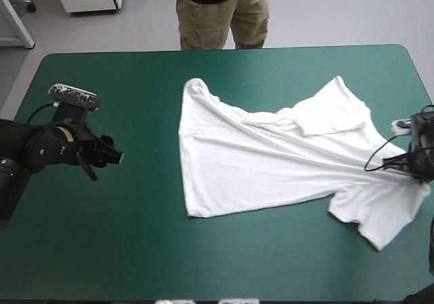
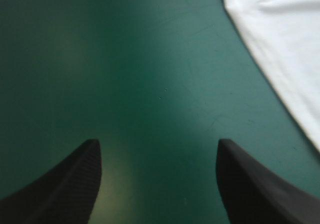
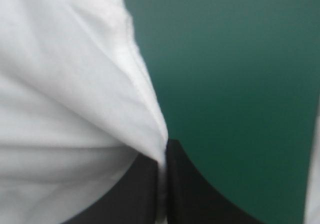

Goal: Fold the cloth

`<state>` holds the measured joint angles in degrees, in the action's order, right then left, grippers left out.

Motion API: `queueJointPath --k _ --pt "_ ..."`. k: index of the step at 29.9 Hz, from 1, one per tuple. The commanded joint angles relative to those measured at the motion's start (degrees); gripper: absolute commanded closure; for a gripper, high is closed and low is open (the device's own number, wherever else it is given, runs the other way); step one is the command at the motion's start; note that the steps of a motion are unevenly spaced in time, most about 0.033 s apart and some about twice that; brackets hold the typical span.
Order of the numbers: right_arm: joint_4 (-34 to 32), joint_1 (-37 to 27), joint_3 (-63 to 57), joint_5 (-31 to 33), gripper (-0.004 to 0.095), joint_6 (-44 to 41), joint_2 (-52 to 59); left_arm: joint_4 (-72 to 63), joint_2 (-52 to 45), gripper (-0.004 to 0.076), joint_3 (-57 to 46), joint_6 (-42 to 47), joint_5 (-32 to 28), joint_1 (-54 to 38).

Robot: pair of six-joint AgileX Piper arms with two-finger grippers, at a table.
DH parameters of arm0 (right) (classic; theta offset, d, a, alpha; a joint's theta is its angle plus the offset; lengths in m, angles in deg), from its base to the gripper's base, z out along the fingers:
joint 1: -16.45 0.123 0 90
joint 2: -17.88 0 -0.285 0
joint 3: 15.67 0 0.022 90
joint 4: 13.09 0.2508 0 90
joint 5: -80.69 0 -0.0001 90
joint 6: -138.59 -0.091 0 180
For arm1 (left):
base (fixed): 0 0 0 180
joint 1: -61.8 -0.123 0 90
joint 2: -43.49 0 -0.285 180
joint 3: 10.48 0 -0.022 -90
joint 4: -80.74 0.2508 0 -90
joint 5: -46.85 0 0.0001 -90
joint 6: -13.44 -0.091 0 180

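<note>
1. The T-shirt (image 1: 271, 161) lies on the teal-green cover (image 1: 122, 250), spread from the middle toward the table's right edge. It is not flat: taut creases fan from its straight left edge to the right gripper (image 1: 412, 172).
2. The right gripper's black fingers are pressed together on a pinch of white fabric. A short sleeve lies slack just beside them, near the table's right edge.
3. The left gripper (image 1: 115, 156) has its fingers spread wide with nothing between them. It hovers over bare cover, well apart from the shirt.
4. On handling, this looks light, soft and limp. It will likely drape and drag rather than hold a shape, and those creases show how a single pinch bunches it. Two holds look wiser than one. The free corners of the straight edge (the hem, by the look of it) seem the place for the left gripper.
5. The high view gives the whole outline and both arms, but the right fingers are hard to read there. Only the right wrist view shows cloth emerging from the seam between them. The left wrist view confirms the gap between its fingers, with the shirt's edge ahead and off to one side.
</note>
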<state>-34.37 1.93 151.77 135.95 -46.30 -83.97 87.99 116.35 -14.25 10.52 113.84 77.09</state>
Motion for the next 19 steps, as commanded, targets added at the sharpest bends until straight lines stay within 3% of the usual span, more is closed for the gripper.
queueJointPath --k 1,6,13,15,19 --pt "-6.78 -7.65 5.89 -2.72 0.0908 -2.75 1.74 -0.34 -1.27 0.0251 1.97 0.07 -1.29 0.01" --pt "-3.92 -13.98 14.02 -5.74 0.0908 -0.28 -2.0 -0.73 -1.27 0.0251 1.97 0.07 -1.4 0.01" --pt "-3.93 -15.2 21.03 -4.37 0.0867 0.06 -11.19 -3.4 -1.27 0.0251 1.97 -1.51 -1.27 0.01" --pt "-3.24 -15.07 21.3 -3.82 0.0788 0.34 -12.25 -3.41 -1.27 0.0251 1.97 -1.77 -1.27 0.01" --pt "-2.52 -15.07 21.3 -3.91 0.0503 -0.5 -11.29 -3.01 -1.27 0.0251 1.97 -2.42 -2.71 0.01"
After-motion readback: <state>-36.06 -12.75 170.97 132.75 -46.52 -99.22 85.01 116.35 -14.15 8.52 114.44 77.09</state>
